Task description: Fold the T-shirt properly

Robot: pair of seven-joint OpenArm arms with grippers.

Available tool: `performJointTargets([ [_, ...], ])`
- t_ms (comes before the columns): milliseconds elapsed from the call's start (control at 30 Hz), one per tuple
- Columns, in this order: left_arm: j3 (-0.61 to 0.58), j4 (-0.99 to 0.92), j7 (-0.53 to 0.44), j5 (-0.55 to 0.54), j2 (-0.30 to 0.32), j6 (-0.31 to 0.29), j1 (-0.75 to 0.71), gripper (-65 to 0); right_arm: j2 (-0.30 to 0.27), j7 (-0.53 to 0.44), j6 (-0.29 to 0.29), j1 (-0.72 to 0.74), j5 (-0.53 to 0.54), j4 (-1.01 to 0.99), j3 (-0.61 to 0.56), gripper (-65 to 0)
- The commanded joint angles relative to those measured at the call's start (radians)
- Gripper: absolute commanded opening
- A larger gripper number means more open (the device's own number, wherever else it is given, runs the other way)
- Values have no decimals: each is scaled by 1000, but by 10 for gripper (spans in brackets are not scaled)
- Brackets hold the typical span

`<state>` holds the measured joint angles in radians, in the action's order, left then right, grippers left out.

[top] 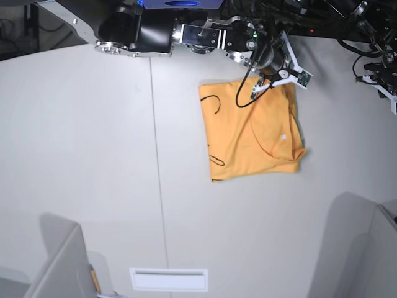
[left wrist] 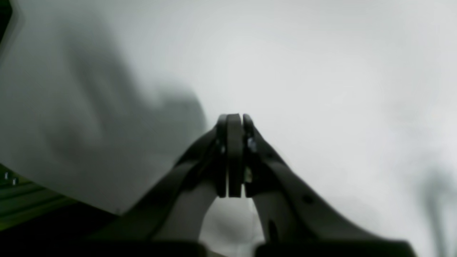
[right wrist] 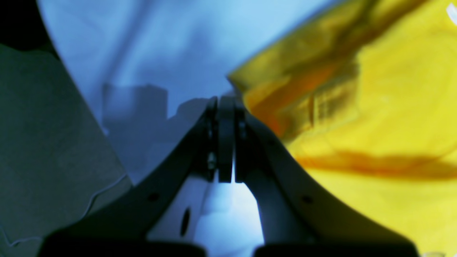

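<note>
T-shirt (top: 251, 133): folded, flat on white table (top: 93, 155); small white tag, unreadable.
Right claw (right wrist: 225, 101): pressed together, empty, beside shirt edge.
Left claw (left wrist: 234, 119): pressed together, empty.

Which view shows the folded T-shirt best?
The base view: the whole T-shirt lies folded on the table. The right wrist view shows only a blurred yellow part beside the right end effector; the left wrist view shows none.
</note>
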<state>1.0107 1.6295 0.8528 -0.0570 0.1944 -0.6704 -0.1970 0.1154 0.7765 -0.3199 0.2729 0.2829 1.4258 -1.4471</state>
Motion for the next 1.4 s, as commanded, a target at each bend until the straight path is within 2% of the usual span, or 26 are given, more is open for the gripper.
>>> performJointTargets([
  [0, 6, 21, -16, -7, 24, 4, 4, -650, 23, -2, 6, 7, 3, 56, 6, -650],
  [167, 6, 22, -16, -7, 26, 4, 4, -650, -89, 122, -23, -40, 3, 281, 154, -650],
  [267, 6, 22, -16, -7, 26, 4, 4, -650, -136, 148, -31, -57, 3, 387, 200, -650],
  [367, 6, 24, -16, -7, 23, 4, 4, -650, -130, 131, -31, -44, 3, 321, 248, -650],
  [467, 4, 36, -16, -7, 20, 4, 4, -650, -98, 54, -28, -11, 3, 204, 265, -650],
  [633, 1, 51, -16, -7, 18, 4, 4, -650, -23, -12, -23, -5, 3, 43, 256, -650],
  [767, 0, 51, -16, -7, 18, 4, 4, -650, 28, -64, -23, 13, 3, -41, 133, -650],
  [900, 0, 50, -14, -7, 18, 4, 4, -650, 37, -177, -23, 15, 3, -72, 55, -650],
  [967, 1, 41, -14, -7, 18, 4, 3, -650, 37, -205, -23, 15, 3, -69, 36, -650],
  [1067, 0, 41, -14, -8, 18, -1, 3, -650, 33, -180, -25, 15, 3, -24, 39, -650],
  [1200, 0, 47, -13, -8, 4, -2, 26, -650, -4, -79, -32, 16, 2, 143, 44, -650],
  [1300, -2, 74, -11, -8, -22, -4, 23, -650, -30, 5, -66, 10, -30, 241, 136, -650],
  [1367, -8, 111, -11, -37, -59, -28, 18, -650, -47, 51, -81, 2, -70, 269, 208, -650],
])
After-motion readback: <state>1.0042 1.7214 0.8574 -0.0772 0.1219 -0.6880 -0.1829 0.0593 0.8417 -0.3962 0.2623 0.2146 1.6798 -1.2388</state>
